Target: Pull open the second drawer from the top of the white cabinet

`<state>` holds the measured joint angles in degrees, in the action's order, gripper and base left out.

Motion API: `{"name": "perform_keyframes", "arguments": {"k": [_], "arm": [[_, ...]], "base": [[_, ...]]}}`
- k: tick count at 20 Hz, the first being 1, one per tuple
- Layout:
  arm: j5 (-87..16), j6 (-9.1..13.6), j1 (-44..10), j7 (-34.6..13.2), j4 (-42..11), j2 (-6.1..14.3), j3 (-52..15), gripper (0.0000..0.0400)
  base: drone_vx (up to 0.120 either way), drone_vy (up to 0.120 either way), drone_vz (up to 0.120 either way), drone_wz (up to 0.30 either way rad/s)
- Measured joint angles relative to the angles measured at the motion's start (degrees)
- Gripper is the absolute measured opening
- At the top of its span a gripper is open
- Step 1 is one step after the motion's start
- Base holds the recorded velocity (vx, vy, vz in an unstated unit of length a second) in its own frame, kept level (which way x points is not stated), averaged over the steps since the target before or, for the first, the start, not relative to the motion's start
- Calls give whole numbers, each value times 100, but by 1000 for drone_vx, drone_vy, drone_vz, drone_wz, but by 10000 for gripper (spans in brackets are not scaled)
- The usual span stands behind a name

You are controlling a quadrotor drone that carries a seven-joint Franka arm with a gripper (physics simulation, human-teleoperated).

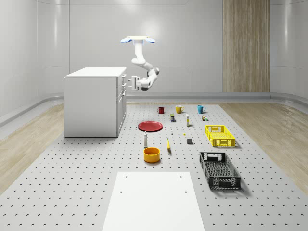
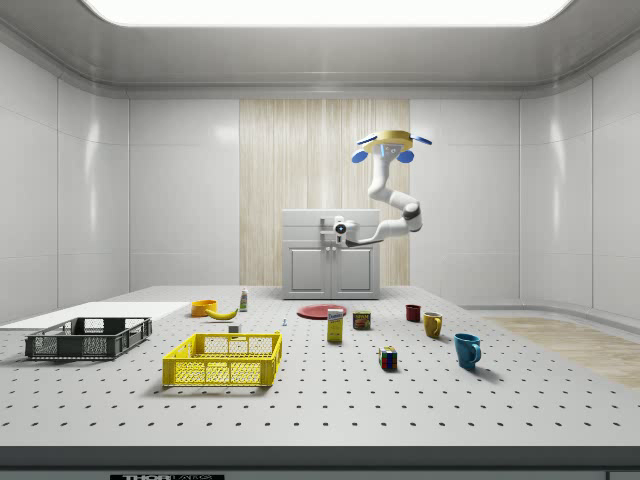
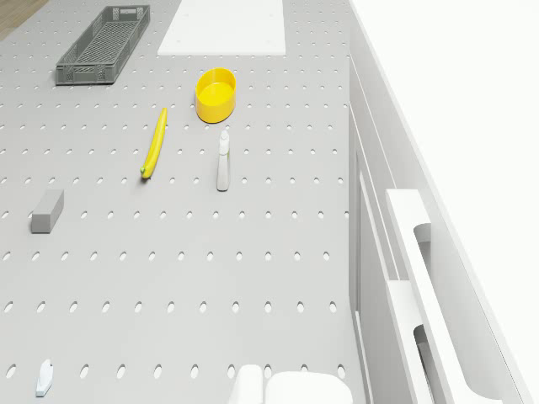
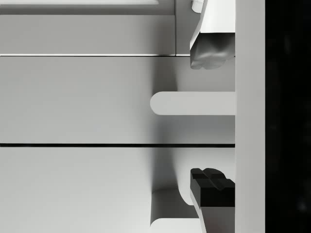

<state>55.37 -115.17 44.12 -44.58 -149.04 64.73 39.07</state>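
In the wrist view the gripper (image 4: 212, 116) is spread wide, its fingertips (image 4: 211, 56) on either side of a drawer handle (image 4: 192, 103), gripping nothing. The handle is a horizontal bar on the white cabinet (image 1: 94, 101), left of centre in the whole-scene view. The drone (image 1: 138, 40) hovers beyond, beside the cabinet front.

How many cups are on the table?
3, in a row beyond the red plate: a red cup, a yellow cup, a blue cup. None seem hidden.
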Motion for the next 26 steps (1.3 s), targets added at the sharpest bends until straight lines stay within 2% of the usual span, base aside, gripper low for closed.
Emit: {"name": "perform_keyframes", "arguments": {"k": [5, 15, 20, 26], "arm": [[172, -137, 70, 82, -28, -90, -123, 300], [290, -157, 425, 337, 375, -617, 101, 300], [326, -124, 488, 263, 574, -735, 74, 300], [483, -228, 565, 287, 635, -852, -48, 300]], "base": [[0, 0, 0, 0], [0, 0, 0, 0], [0, 0, 0, 0], [0, 0, 0, 0]]}}
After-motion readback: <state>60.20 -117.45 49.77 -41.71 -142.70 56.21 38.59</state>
